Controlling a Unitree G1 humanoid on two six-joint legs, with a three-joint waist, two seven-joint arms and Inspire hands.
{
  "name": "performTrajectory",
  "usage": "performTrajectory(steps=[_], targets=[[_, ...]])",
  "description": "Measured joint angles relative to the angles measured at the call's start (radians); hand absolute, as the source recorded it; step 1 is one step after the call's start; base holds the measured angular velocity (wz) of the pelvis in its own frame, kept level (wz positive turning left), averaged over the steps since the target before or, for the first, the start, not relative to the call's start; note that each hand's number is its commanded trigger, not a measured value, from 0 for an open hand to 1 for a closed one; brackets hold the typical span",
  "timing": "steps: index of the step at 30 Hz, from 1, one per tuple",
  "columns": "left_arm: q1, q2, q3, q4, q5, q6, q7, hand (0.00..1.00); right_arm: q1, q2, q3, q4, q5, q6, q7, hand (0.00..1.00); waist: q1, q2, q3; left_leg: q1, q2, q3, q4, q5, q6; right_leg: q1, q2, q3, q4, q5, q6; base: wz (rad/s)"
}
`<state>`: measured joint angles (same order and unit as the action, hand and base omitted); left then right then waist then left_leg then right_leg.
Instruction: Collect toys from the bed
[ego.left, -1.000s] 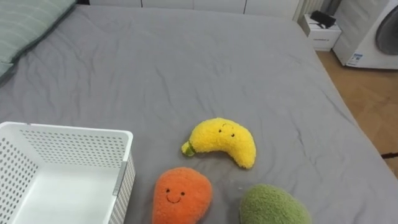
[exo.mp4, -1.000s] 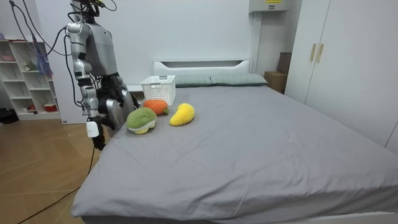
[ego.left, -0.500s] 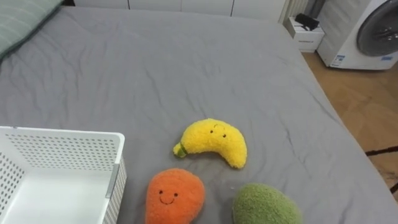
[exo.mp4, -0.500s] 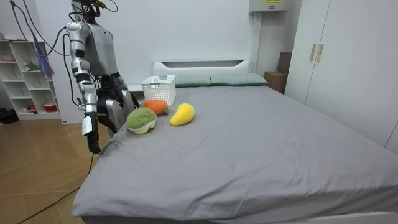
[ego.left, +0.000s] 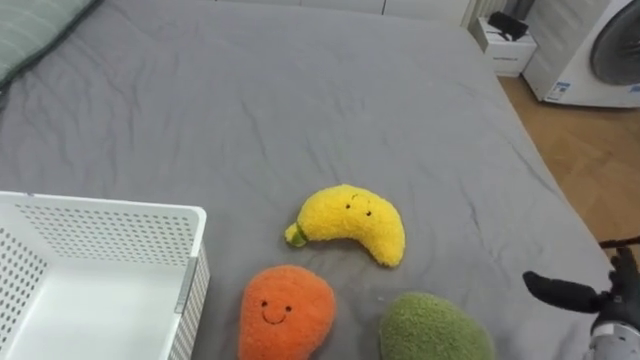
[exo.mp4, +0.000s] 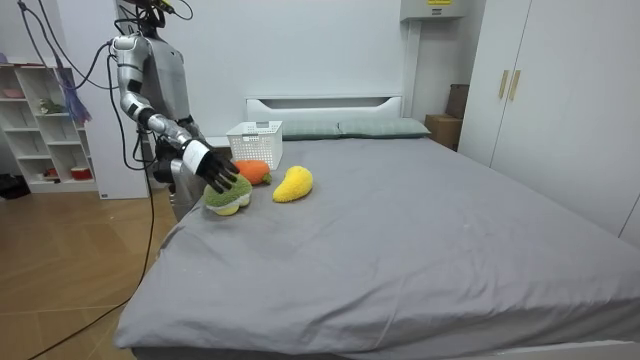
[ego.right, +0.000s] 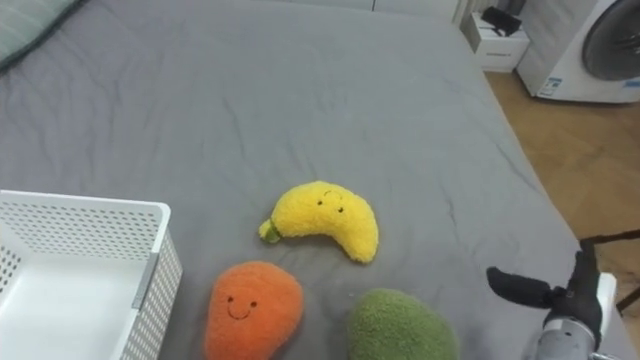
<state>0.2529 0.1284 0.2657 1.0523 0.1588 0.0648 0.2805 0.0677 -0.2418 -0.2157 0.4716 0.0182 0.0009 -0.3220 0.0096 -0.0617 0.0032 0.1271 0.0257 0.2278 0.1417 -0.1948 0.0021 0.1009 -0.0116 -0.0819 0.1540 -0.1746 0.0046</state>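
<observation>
While the arm hung at the robot's side a second ago, it's up now. In the left eye view the right hand pokes in at four o'clock, one dark finger reaching straight out toward the middle of the grey bed, holding nothing. Three toys are on the sheet: the yellow banana toy sits dead centre, the orange toy at six o'clock, and the green toy at five o'clock, the nearest to that hand but apart from it. The white basket waits at eight o'clock, nothing to be seen inside it. The right eye view tells the same story: the hand is low at four o'clock, finger extended, with a clear strip of sheet between it and the green toy. In the room view the robot stands at the bedside at ten o'clock, right arm stretched forward over the mattress edge, fingers spread wide just above or against the green toy; contact I can't call. So the reach has begun and nothing is collected yet. My read is that the green toy goes first, then a carry across to the basket beyond the orange one.
</observation>
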Motion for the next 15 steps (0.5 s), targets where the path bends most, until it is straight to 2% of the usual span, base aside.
performTrajectory(steps=[5,15], targets=[[0.01,0.0,-0.055,0.0,0.0,0.001,0.022,0.0,0.001,0.009,0.052,-0.015,-0.024,0.002,0.028,0.0,-0.002,0.002,-0.0015,0.002,0.0,-0.007,0.001,0.0,0.0,0.004,-0.001,-0.002,0.007,0.001,0.0,0.01],[0.014,-0.004,-0.087,-0.015,-0.002,0.014,0.037,0.0,0.001,0.026,0.159,-0.013,-0.163,0.024,0.156,0.0,-0.001,-0.011,-0.0061,0.002,-0.001,-0.007,0.003,0.001,0.001,0.001,-0.002,-0.002,0.013,0.0,0.001,0.0]])
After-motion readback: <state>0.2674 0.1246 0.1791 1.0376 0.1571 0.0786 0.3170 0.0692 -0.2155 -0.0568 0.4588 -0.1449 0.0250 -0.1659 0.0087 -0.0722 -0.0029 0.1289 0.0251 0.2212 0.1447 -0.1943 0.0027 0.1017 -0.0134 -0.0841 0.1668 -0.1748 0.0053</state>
